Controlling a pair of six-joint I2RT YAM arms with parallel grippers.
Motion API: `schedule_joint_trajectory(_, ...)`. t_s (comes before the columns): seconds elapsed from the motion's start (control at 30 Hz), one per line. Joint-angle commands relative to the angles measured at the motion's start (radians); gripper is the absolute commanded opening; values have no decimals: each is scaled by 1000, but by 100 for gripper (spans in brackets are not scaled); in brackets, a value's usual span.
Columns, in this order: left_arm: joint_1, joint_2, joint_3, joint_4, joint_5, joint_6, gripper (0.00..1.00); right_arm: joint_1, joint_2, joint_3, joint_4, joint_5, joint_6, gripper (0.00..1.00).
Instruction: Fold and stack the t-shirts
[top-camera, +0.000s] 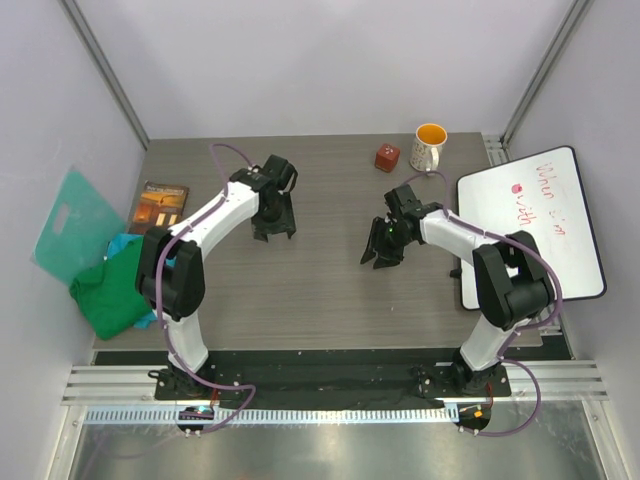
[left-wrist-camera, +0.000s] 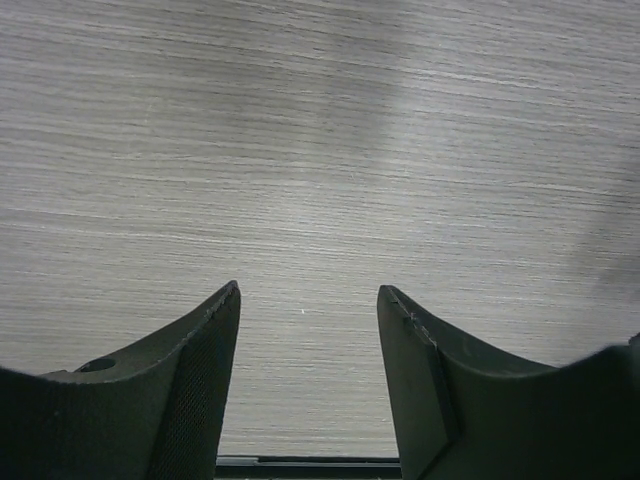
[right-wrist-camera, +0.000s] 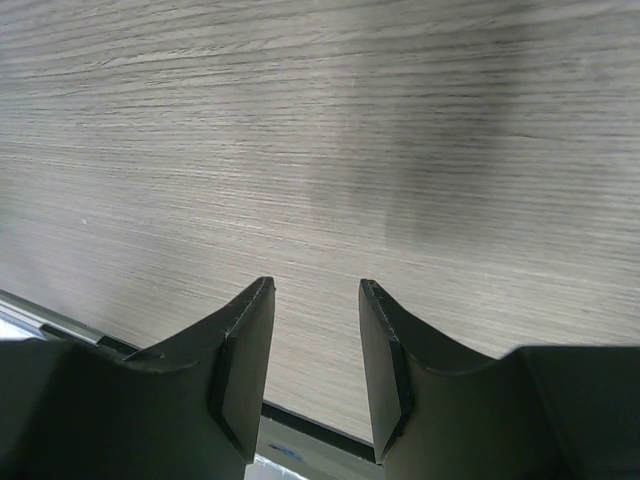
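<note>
The bright green cloth t-shirt (top-camera: 108, 297) lies crumpled at the left edge of the grey wood-grain table (top-camera: 320, 290). It lies partly over the teal-blue cloth t-shirt (top-camera: 124, 246), of which only a little shows. Both shirts are unfolded.

The left gripper (top-camera: 274, 234) hangs over the table's centre-left. Its jaws are parted and empty, with bare wood between them in the wrist view (left-wrist-camera: 310, 295). The right gripper (top-camera: 377, 262) hovers over the table's centre-right, also spread and holding nothing (right-wrist-camera: 315, 285).
</note>
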Motion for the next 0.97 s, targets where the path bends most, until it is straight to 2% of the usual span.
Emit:
schedule_joint_trajectory(0.0,5,-26,16,12,37,16,58,-2,18,-7,62,6,4,45)
schedule_joint_trajectory(0.7,5,23,79,-28,49,22,58,-2,51,22,76,-42,-4,45)
schedule_joint_trajectory(0.8,5,22,71,-22,49,22,55,-2,43,22,76,-34,-5,45)
schedule_joint_trajectory(0.93,5,3,65,-17,15,20,59,-2,44,33,69,-35,-10,45)
